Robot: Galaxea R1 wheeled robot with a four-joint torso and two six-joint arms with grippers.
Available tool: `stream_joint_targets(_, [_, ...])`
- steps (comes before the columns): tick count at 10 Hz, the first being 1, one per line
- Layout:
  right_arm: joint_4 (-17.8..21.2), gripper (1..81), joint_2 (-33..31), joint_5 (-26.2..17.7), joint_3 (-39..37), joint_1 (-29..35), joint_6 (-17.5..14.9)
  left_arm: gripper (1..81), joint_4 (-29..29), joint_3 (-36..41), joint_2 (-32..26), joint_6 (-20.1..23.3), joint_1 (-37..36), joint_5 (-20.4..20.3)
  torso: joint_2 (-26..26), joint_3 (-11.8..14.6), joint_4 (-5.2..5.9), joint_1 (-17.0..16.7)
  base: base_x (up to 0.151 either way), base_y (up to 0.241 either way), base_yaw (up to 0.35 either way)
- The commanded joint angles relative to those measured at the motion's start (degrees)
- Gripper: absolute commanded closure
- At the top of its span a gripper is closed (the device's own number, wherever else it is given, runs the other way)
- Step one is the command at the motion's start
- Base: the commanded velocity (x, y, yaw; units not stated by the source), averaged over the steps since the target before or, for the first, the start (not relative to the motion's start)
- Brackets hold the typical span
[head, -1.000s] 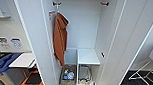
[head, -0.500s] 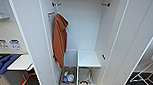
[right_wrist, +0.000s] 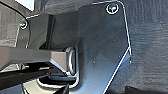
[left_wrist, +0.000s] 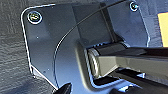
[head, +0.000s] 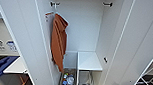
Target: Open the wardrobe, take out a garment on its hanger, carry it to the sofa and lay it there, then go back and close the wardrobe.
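The wardrobe (head: 83, 28) stands right in front of me in the head view, white inside. Its left door (head: 22, 40) and right door (head: 138, 48) are both swung wide open. An orange-rust hooded piece of clothing (head: 58, 42) hangs limp at the left side of the wardrobe's inside, from a hanger near a dark bracket (head: 54, 4). A second dark bracket (head: 108, 4) sits high on the right inner wall with nothing hanging from it. The left wrist view and the right wrist view look down at dark floor past the robot's own plates.
A white shelf box (head: 89, 61) fills the wardrobe's lower right. Small items (head: 67, 79) lie in a basket beside that box. Left of the open door are a white tabletop (head: 15, 67) and a blue object (head: 0, 67). A white rack (head: 149, 82) stands at the lower right.
The whole head picture has grown and shifted, so the camera has come closer to the open wardrobe. The doors and the orange clothing hang as before.
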Motion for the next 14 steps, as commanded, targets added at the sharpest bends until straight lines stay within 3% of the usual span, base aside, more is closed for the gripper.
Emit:
stream_joint_targets(1, [-0.1,1.0,-0.2,-2.9,0.0,1.2,0.0,1.0,-0.4,0.1,0.0,0.2,-2.0,3.0,0.0,0.0,0.0,0.0,0.129,0.0,0.0])
stream_joint_targets(3, [-0.1,1.0,-0.2,-2.9,0.0,1.3,0.1,1.0,-0.4,0.1,0.0,0.2,-2.0,3.0,0.0,0.0,0.0,0.0,0.101,0.0,0.0])
stream_joint_targets(8, [0.1,1.0,-2.3,-2.0,3.1,1.5,0.2,1.0,-0.4,1.0,-0.9,-0.1,-2.0,3.5,0.0,0.0,0.0,0.1,0.0,0.0,0.0])
stream_joint_targets(10, [0.1,1.0,-8.4,-1.8,11.4,2.4,0.2,1.0,-0.4,7.1,-5.5,-0.2,-1.9,3.4,0.0,0.0,0.0,0.1,0.0,0.0,0.0])
stream_joint_targets(14, [2.3,1.0,-27.5,-1.7,36.0,6.0,1.1,1.0,-4.2,27.7,-22.9,-0.9,-3.4,2.7,0.0,0.0,0.0,0.1,0.0,0.0,0.0])
